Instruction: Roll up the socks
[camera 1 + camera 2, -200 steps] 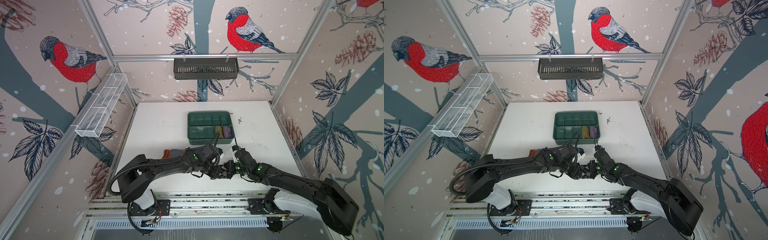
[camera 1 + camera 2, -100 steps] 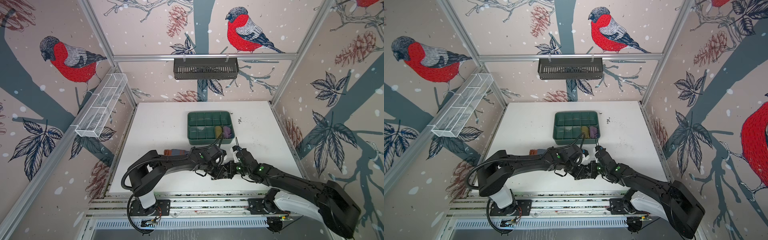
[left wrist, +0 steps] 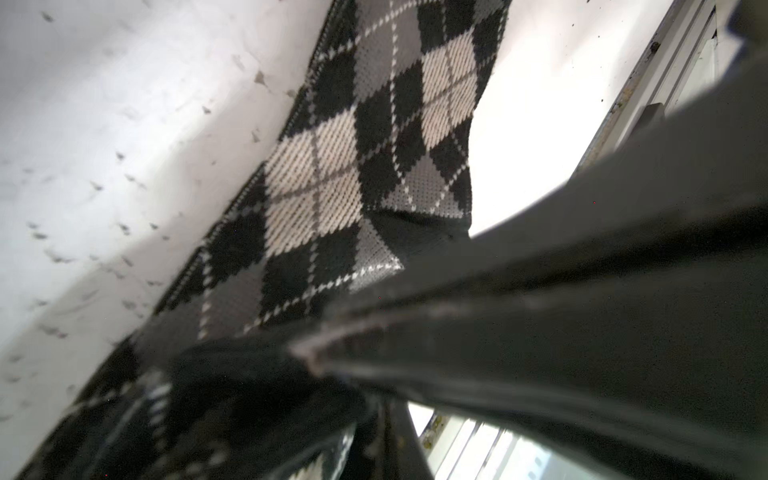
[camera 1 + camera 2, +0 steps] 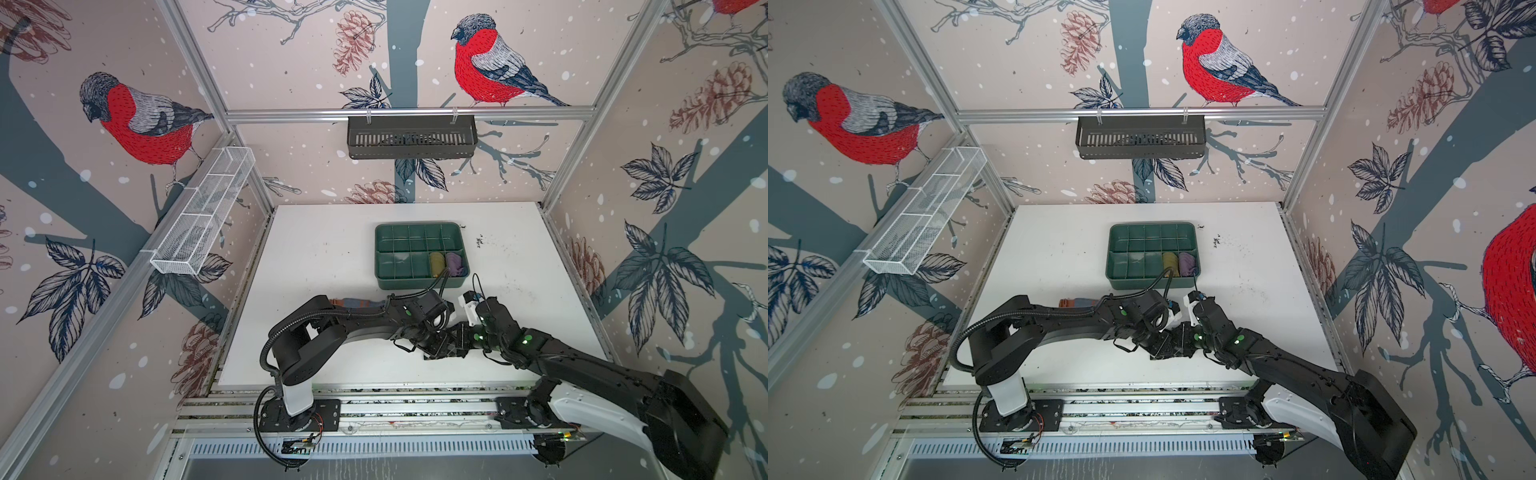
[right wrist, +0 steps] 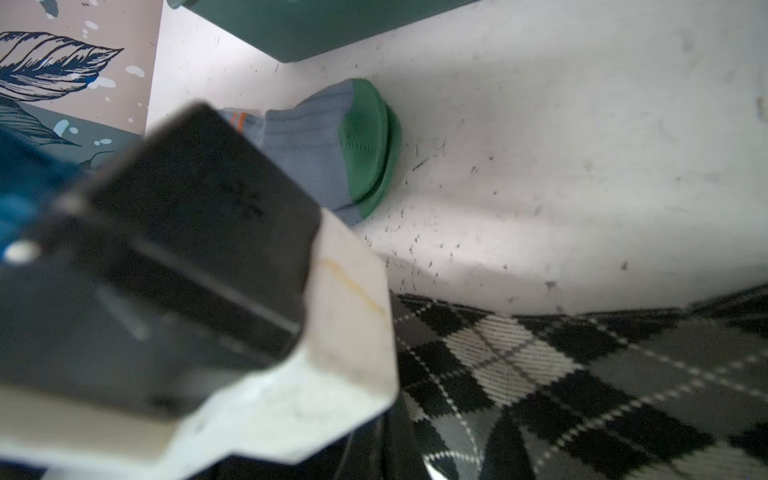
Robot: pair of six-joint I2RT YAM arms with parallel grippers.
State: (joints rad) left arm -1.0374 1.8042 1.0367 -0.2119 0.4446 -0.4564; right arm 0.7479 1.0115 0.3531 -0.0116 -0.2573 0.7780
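Closest to you, near the front edge of the table [image 4: 332,249] and a little right of its middle, the two hands meet tip to tip. Your left hand [image 4: 430,341] is closed, and its wrist view shows the black-grey-white argyle sock [image 3: 332,187] running in under the dark finger, so it has the fabric pinched. Your right hand [image 4: 455,343] is closed down too, right at the same sock. Its wrist view shows the argyle pattern spread just below it, but the fingertips themselves are out of sight, so you cannot tell whether cloth is between them. In both top views only a dark corner of that sock shows under the hands.

Further back, toward the left edge and partly hidden behind your left arm, the light blue sock [image 4: 357,302] lies flat on the table, orange cuff to the left (its green toe shows clearly in the right wrist view).

Beyond it, around the middle of the table, sits the green tray [image 4: 417,226]. In its near row an olive-yellow roll [image 4: 436,262] and a purple roll [image 4: 454,262] fill the two rightmost compartments.

Farthest off, a wire basket [image 4: 203,216] hangs on the left wall and a black basket [image 4: 411,137] on the back rail.
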